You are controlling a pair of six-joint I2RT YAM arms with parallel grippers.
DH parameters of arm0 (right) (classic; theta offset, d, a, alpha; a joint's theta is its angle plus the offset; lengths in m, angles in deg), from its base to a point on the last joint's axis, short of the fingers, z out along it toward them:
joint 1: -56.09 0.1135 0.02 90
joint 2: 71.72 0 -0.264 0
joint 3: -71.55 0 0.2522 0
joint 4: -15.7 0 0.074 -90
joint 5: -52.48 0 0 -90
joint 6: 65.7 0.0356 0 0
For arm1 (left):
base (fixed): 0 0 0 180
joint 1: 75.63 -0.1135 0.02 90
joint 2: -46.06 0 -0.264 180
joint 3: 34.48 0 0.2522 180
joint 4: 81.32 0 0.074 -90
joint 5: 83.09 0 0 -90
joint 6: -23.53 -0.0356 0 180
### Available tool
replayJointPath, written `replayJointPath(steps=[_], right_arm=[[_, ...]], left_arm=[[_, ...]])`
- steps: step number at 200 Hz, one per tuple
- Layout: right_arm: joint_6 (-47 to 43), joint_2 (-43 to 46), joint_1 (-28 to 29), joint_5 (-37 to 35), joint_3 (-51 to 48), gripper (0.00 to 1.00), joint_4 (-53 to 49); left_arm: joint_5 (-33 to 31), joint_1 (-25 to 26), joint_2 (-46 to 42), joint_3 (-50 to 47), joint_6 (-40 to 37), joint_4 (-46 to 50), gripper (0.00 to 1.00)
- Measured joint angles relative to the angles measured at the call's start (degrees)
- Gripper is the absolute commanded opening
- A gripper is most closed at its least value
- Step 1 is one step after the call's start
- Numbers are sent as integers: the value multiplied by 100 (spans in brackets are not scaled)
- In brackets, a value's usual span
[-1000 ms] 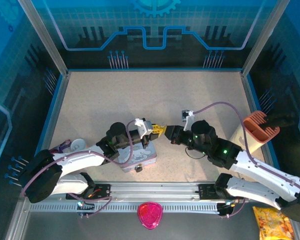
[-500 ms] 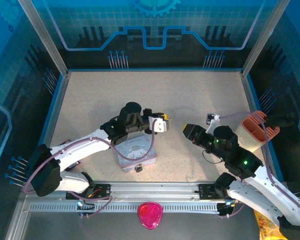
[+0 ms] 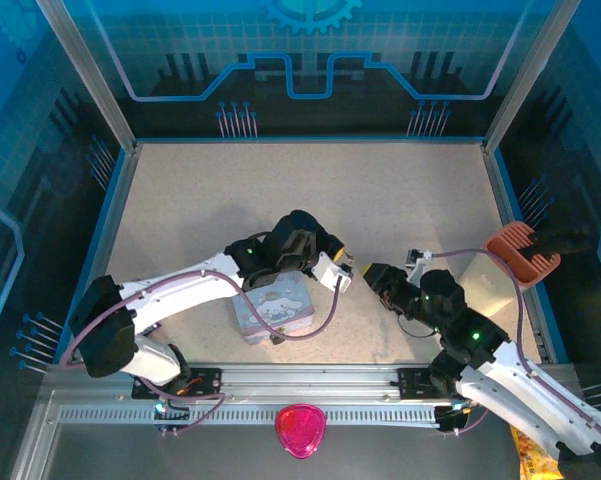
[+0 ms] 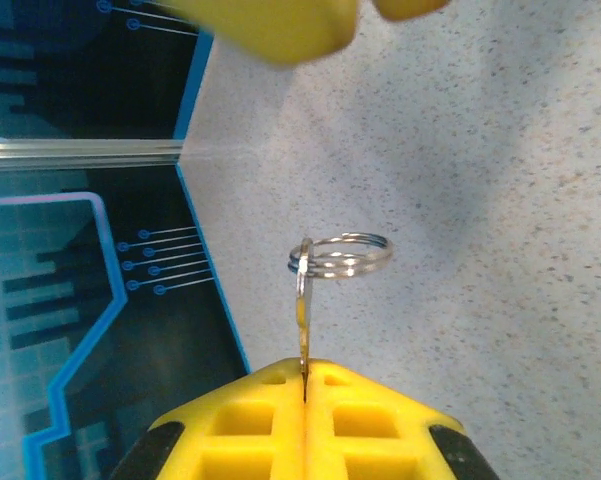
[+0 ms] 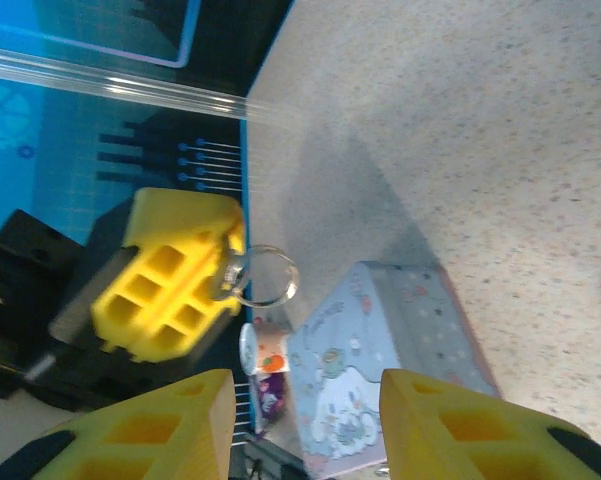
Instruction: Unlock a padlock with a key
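ok, key handover before going to the lock

left pincer (image 4: 305,372) is clenched on the key (image 4: 303,305), yellow pads (image 4: 240,430) flat on its shank. only the head end and its split ring (image 4: 340,255) stick out. right pincer (image 5: 305,400) is released, fingers (image 5: 150,430) spread, facing the left one across a small gap above the tabletop (image 3: 400,190).

my read: this is a handover, since the end buried in the pads looks like the one the lock needs. to do it well:
- bring right in square to the key's flat
- close on the head just behind the ring, not on the ring itself (it'll swivel)
- only then let left go
- keep both wrists steady, a key this thin will likely twist out

padlock (image 3: 277,338) sits at the near edge of the pale blue tin (image 3: 290,300), nearer my bases than both pincers and well apart from the key. whether it's hooked to the tin, cannot tell.
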Motion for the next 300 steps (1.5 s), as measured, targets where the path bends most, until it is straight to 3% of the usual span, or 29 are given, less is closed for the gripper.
replayJointPath(steps=[70, 162, 233, 300], right_arm=[[522, -4, 35, 7, -170, 38, 743], [870, -146, 120, -157, -256, 28, 887], [946, -345, 125, -190, -284, 27, 1054], [1029, -343, 149, -313, -295, 9, 1123]], left_arm=[[-229, 249, 37, -396, -455, -905, 0], [-295, 389, 37, -756, -428, -1569, 0], [-328, 426, 28, -920, -179, -1908, 0], [-317, 426, -133, -1143, 26, -2157, 0]])
